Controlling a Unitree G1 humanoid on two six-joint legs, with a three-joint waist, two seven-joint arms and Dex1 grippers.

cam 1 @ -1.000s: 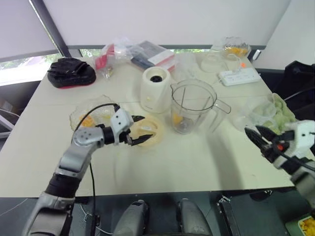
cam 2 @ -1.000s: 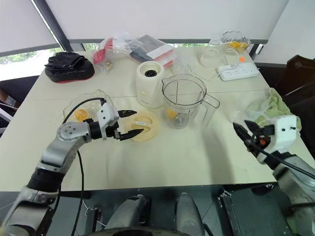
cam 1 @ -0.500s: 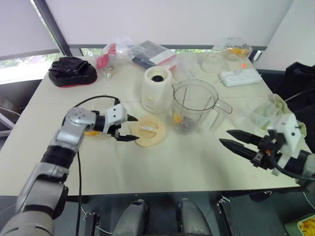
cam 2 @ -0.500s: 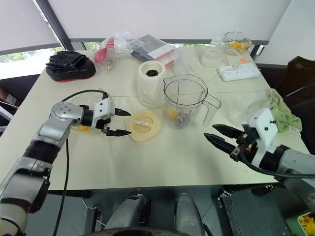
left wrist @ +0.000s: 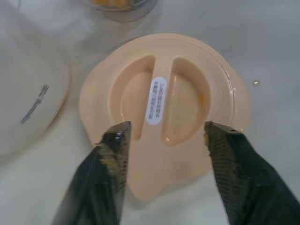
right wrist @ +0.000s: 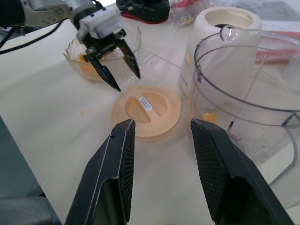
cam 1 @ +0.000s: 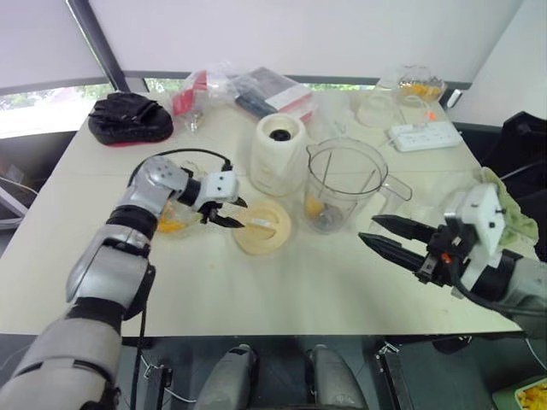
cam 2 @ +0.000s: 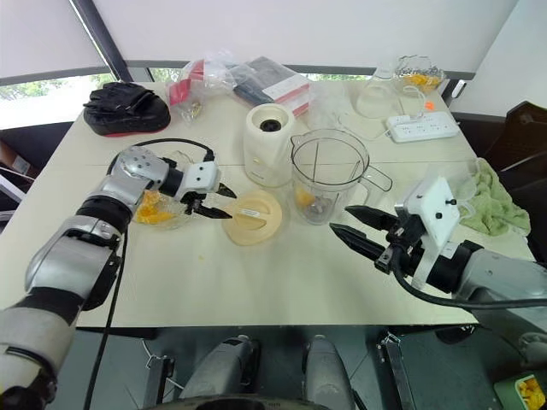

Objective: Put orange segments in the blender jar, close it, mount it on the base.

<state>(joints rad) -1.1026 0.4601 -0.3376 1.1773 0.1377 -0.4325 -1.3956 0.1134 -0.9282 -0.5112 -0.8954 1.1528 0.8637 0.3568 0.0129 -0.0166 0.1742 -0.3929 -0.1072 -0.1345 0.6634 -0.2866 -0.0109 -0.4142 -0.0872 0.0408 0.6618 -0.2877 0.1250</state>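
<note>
Since a second ago: our left gripper (cam 1: pixel 231 213) has come down lower by the lid (cam 1: pixel 262 226), turning and partly closing, and our right gripper (cam 1: pixel 382 237) has swung in from the table's edge toward the blender jar (cam 1: pixel 344 183).

Head views: the lid lies flat on the table (cam 1: pixel 282 290), just past our left fingertips. The jar stands uncapped beside the base (cam 1: pixel 278 154), not mounted, with a few orange segments (cam 1: pixel 314 207) at its bottom. More orange pieces sit in the bowl behind the left fingers. Our right fingers hang apart and empty, near the jar.

Left wrist view: the left fingers (left wrist: pixel 112 154) stand apart over the lid's near rim, one either side of its central grip bar (left wrist: pixel 158 101). They hold nothing, and contact we cannot tell.

Right wrist view: the right fingers (right wrist: pixel 117 154) are spread, with the lid ahead between them and the jar off to one side.

Step in hand: picking up the lid, we judge.

Doing it well: we should centre the left fingers on the raised bar, close squarely, and lift level so the lid does not skid; the right gripper could steady the jar for capping.
</note>
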